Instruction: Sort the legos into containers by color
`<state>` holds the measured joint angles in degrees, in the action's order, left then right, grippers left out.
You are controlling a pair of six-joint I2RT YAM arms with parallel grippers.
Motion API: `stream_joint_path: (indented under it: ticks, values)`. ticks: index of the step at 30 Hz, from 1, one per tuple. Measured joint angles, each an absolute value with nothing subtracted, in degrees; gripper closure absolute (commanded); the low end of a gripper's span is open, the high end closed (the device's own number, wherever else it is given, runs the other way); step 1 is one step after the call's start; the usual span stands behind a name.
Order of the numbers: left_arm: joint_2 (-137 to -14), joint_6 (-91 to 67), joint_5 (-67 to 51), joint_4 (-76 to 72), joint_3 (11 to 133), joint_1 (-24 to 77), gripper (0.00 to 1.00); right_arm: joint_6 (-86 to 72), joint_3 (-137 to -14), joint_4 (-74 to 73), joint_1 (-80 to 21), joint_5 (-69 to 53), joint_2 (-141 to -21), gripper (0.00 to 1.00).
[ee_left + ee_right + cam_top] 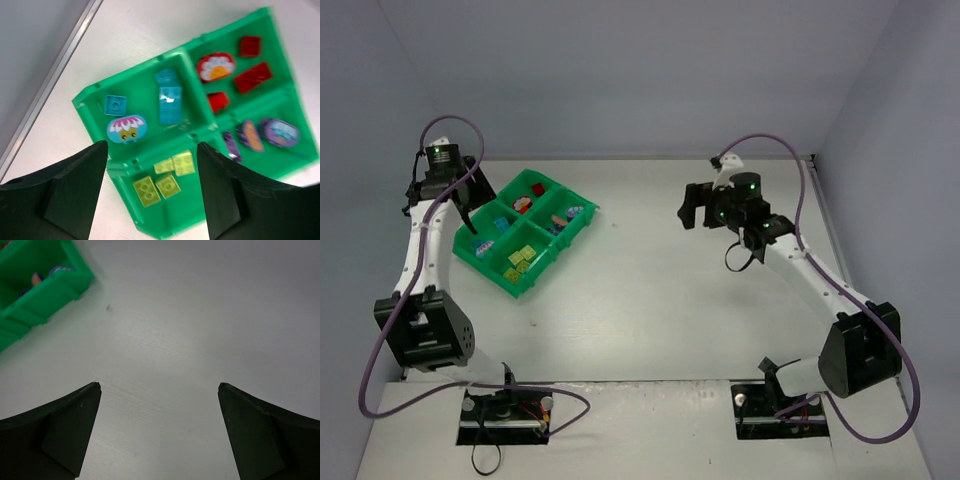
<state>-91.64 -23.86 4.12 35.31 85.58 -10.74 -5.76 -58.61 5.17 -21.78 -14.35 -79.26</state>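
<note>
A bright green plastic tray [485, 268] with 4 compartments holds small plastic toy bricks [170, 105], sorted red, cyan, yellow-green and purple. The left gripper [151, 149] hovers above the tray, jaws spread, empty. The right gripper [159, 386], well right of the tray, gapes wide, empty.

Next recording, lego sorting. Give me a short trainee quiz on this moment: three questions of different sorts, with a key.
1. How many yellow-green bricks lie in the green tray?
2. True or false: the right gripper is shut on a purple brick.
3. The left gripper hangs open over: A the tray; B bare table; C the right arm's base.
Key: 1 four; 2 false, its jaws stand open and empty; 3 A.
</note>
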Motion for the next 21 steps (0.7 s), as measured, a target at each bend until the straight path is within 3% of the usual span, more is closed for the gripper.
stream_joint_path:
  ticks: [10,11,21]
  values:
    - [-77.08,-20.51,1.85,40.66,91.5,5.13,0.31,-13.87,-70.63,-3.18,-13.06,-11.16,-79.94,0.0]
    - [-75.5,-20.25,1.34,41.43,91.48,5.76,0.24,-14.17,-70.87,-4.05,-12.62,-11.14,-79.75,0.0]
    - [-49.3,-20.21,5.98,42.15,81.67,5.08,0.2,-14.31,-71.64,-10.94,-11.7,-6.07,-67.31,0.0]
